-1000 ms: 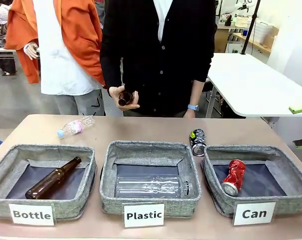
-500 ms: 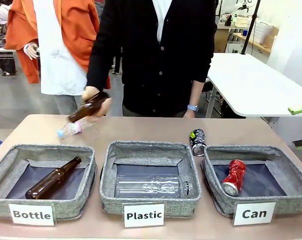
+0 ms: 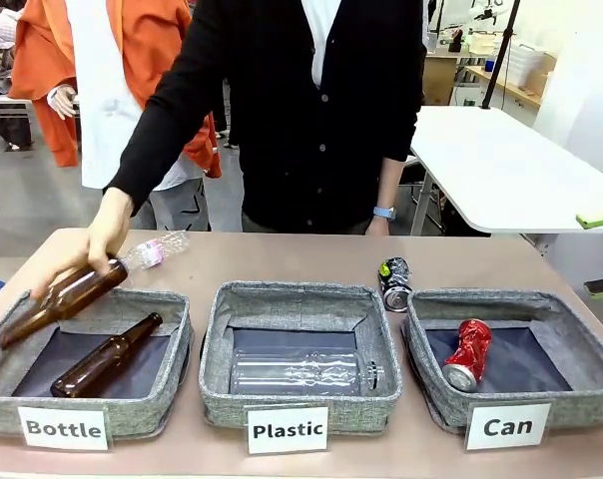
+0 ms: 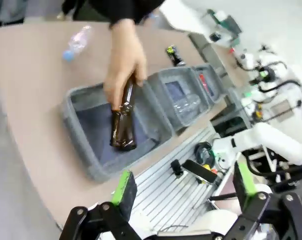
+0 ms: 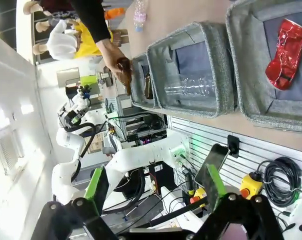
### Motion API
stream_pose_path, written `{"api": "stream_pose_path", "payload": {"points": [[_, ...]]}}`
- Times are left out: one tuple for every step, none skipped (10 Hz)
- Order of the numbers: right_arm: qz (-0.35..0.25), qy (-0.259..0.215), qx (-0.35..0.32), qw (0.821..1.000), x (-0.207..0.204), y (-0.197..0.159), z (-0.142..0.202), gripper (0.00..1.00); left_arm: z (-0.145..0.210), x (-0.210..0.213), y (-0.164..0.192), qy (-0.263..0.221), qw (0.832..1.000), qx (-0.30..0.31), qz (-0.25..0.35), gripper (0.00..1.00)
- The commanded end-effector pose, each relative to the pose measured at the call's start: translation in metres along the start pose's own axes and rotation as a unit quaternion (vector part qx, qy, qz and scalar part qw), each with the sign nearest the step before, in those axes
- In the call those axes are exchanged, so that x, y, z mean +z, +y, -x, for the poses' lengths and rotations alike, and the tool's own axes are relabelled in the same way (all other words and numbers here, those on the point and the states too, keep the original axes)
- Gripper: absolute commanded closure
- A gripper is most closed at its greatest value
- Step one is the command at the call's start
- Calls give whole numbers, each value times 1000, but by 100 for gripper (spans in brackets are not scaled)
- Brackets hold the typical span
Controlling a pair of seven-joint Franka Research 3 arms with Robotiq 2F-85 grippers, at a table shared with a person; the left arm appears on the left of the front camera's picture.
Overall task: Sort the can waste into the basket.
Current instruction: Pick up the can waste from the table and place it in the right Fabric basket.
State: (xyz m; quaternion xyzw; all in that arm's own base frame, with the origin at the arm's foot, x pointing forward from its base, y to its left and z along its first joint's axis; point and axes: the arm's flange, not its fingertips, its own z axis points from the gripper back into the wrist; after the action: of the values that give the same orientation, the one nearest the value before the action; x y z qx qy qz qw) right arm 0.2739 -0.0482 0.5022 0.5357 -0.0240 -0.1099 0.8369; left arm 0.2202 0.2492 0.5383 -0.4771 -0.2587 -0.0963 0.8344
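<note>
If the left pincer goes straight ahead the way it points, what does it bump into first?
Likely the grey fabric basket marked Bottle, near the brown glass bottle in the person's hand; depth is unclear.

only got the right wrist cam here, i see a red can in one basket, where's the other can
Observer: The dark can lies on the table, outside the baskets, beside the far left corner of the basket that the red can is in.
Operator: cant read labels from here, is that the right basket
Observer: Yes, in the front view its white front label reads "Can".
Operator: left pincer free to grab it?
Observer: The left pincer is open, with nothing between its fingers.
</note>
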Motion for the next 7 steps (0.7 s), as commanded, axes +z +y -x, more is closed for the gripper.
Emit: {"api": "stream_pose_path", "payload": {"points": [[0, 0, 0, 1000, 0, 0, 0, 0, 3, 6, 9, -24, 998, 47, -31, 0], [64, 6, 56, 996, -17, 15, -11, 0, 8, 12, 5, -32, 999, 40, -15, 0], [128, -3, 80, 988, -51, 28, -57, 0, 11, 10, 5, -32, 999, 39, -21, 0], [192, -24, 113, 974, -84, 37, -93, 0, 12, 4, 4, -25, 999, 33, -12, 0], [240, -56, 139, 959, -111, 45, -119, 0, 12, -8, 6, -16, 999, 34, -1, 0], [290, -90, 158, 940, -136, 52, -139, 0, 6, -16, 5, 0, 1000, 31, 0, 0], [308, -86, 171, 932, -163, 52, -153, 0, -1, -30, 10, 15, 999, 29, 13, 0]]}}
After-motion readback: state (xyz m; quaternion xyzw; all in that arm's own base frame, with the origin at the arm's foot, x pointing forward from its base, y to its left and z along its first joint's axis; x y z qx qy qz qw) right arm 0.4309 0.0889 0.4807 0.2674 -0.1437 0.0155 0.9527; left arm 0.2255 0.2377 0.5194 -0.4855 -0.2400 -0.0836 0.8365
